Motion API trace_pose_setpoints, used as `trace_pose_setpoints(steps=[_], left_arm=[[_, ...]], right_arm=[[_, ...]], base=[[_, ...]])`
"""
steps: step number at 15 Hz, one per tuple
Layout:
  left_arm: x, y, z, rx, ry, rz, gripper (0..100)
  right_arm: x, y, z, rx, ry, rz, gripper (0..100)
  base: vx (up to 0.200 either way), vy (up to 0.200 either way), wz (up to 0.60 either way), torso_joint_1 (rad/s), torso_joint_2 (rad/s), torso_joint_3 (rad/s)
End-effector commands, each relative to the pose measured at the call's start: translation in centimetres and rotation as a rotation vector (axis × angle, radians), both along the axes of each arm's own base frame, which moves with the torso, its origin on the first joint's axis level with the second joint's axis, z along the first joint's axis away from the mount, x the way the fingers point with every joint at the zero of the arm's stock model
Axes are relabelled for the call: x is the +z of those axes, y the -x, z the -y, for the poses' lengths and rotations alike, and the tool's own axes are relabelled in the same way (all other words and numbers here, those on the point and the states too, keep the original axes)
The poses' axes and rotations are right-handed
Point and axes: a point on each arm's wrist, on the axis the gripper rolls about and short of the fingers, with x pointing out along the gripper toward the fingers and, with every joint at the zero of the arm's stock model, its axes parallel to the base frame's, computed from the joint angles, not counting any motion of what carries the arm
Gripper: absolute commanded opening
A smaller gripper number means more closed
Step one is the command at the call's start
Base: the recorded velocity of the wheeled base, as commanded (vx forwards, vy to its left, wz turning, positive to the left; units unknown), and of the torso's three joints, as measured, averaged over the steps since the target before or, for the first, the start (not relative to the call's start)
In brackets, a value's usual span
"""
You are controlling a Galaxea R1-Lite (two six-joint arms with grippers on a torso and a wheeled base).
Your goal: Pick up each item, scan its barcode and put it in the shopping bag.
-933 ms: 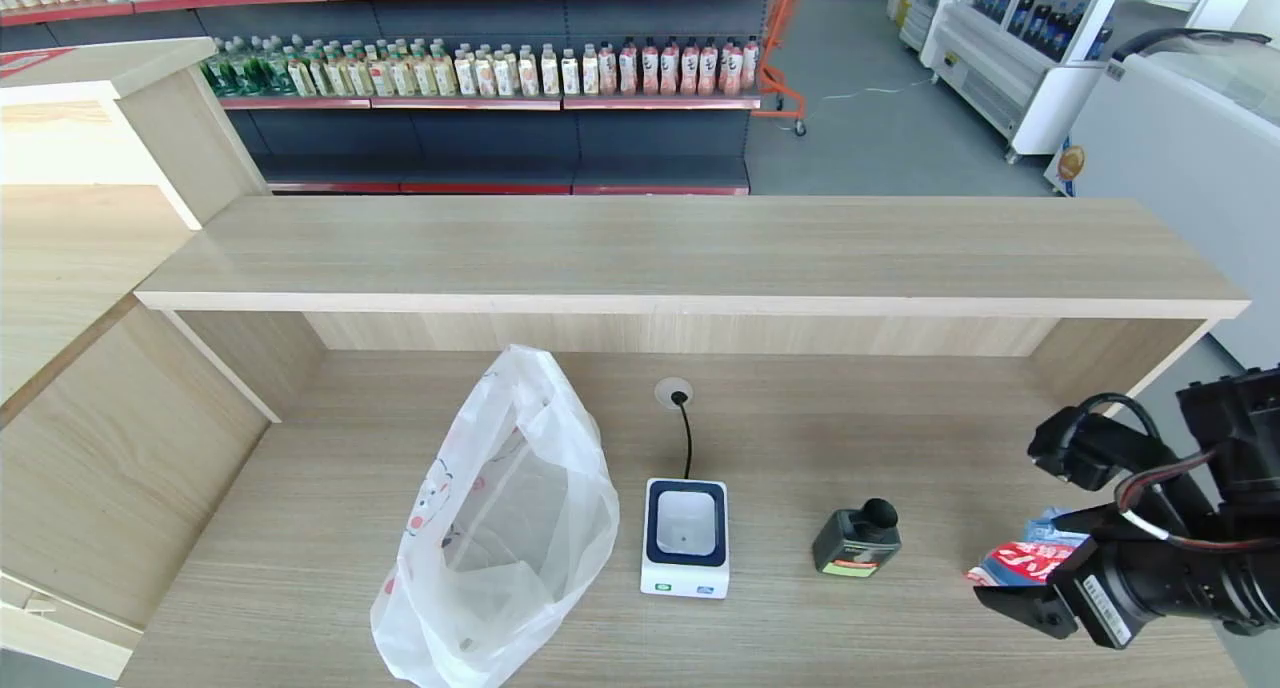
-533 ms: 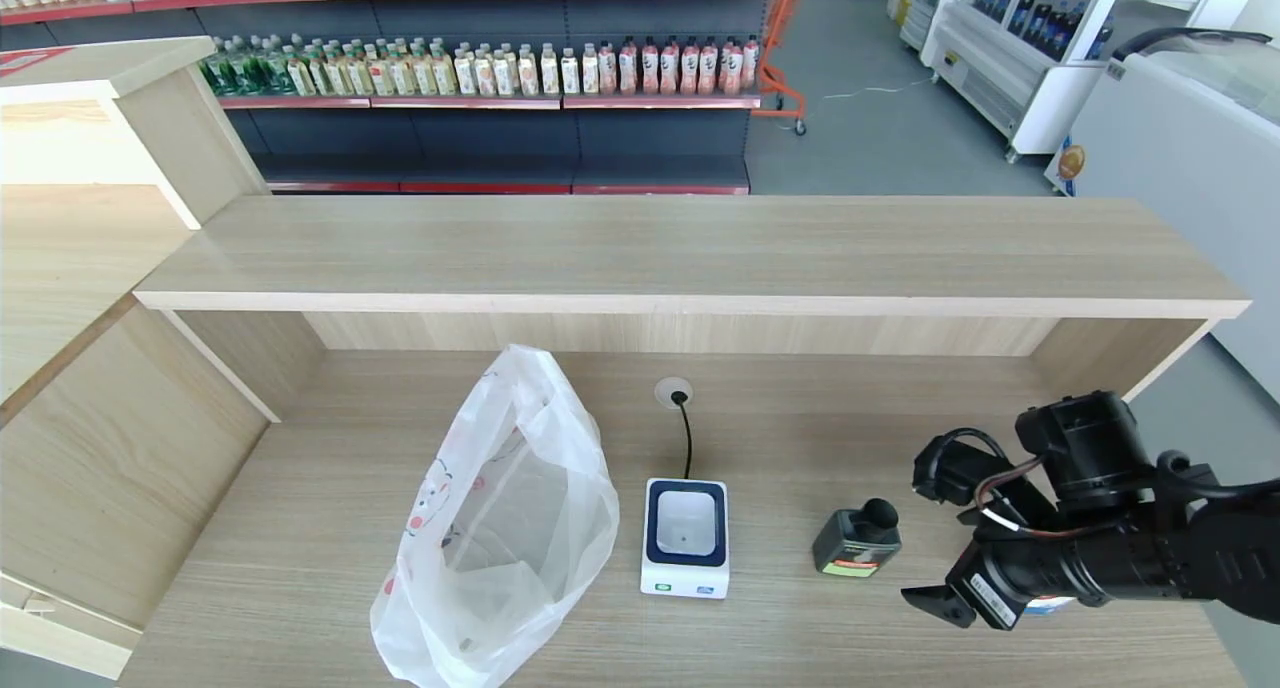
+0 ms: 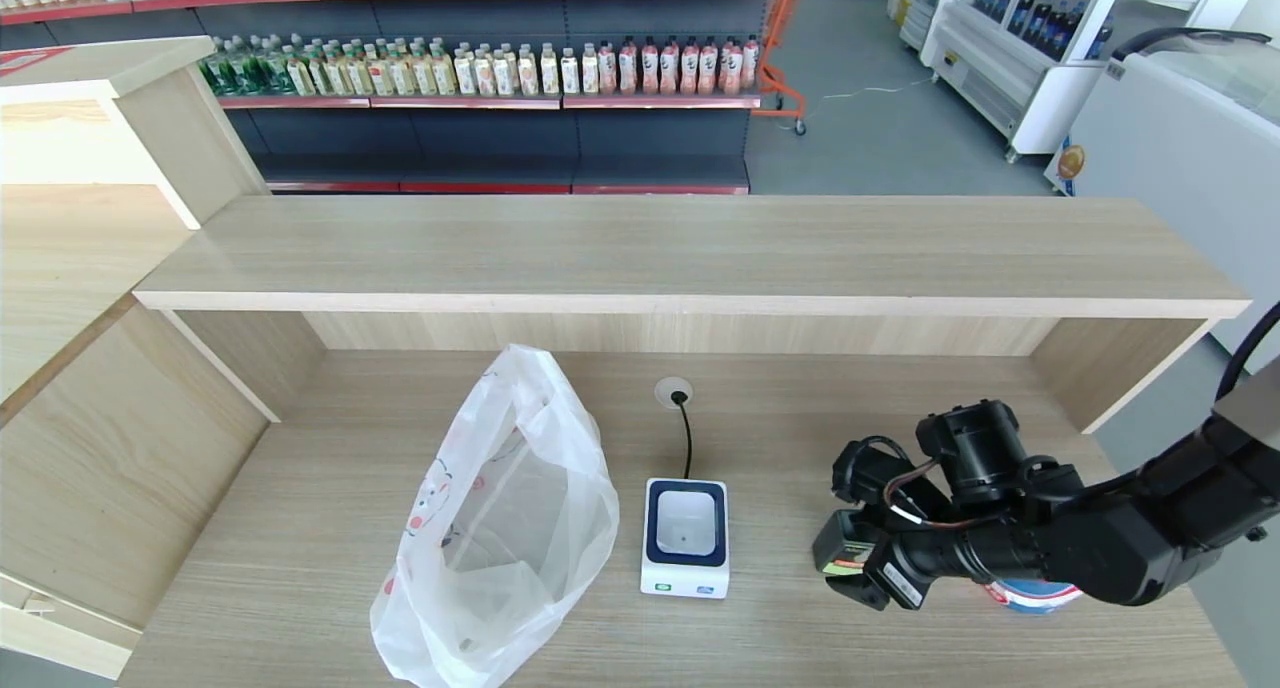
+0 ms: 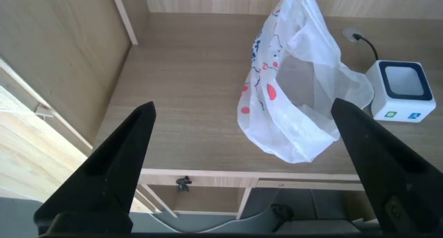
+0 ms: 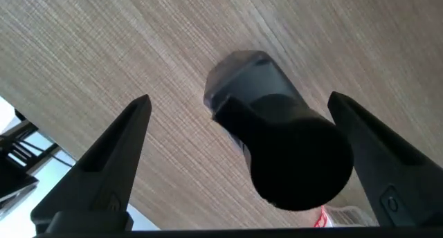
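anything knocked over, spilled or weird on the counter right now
Nothing stands out. The shopping bag stands open on the counter, the scanner sits flat beside it, and the dark bottle is upright inside the open right gripper. No spill is visible.

You have a light wood-grain checkout counter [image 3: 800, 638] with a raised ledge [image 3: 690, 253] along its far side. On the lower surface, toward the robot's left, a white translucent plastic shopping bag [image 3: 500, 528] stands open. Just beside it, at the middle, sits a white square barcode scanner with a navy face [image 3: 685, 535]. Its black cable [image 3: 687, 443] runs back to a round grey grommet [image 3: 674, 392]. Right of the scanner stands a small dark bottle with a black cap [image 3: 836, 551]. Nearer the right edge lies a red, white and blue package [image 3: 1035, 596], mostly hidden.
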Motion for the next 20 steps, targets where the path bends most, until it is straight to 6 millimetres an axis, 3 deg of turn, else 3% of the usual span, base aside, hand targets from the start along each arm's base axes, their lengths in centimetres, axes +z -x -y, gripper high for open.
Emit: trace_pose_setpoints(steps=[1,9,10,17,20], left_arm=[[0.0,0.0,0.0,0.001,0.000,0.001,100],[0.0,0.0,0.0,0.000,0.000,0.001,100],[0.0,0.0,0.0,0.000,0.000,0.001,100],[0.0,0.0,0.0,0.000,0.000,0.001,100],[0.0,0.0,0.0,0.001,0.000,0.001,100]], right_arm=[[-1.3,-0.7,-0.6,0.017,-0.001,-0.003,100],[-1.8,-2.3,-2.5,0.086,-0.063,0.056,100],[-1.6,-2.4,-2.6,0.094,-0.075,0.057,0],[-0.7,-3.0,-3.0,0.087,-0.133,0.105,0],[0.3,-1.8,-2.4,0.003,-0.226,0.098,0]], base=[[0.000,0.000,0.00,0.000,0.00,0.000],[0.000,0.000,0.00,0.000,0.00,0.000],[0.000,0.000,0.00,0.000,0.00,0.000],[0.000,0.000,0.00,0.000,0.00,0.000],[0.000,0.000,0.00,0.000,0.00,0.000]])
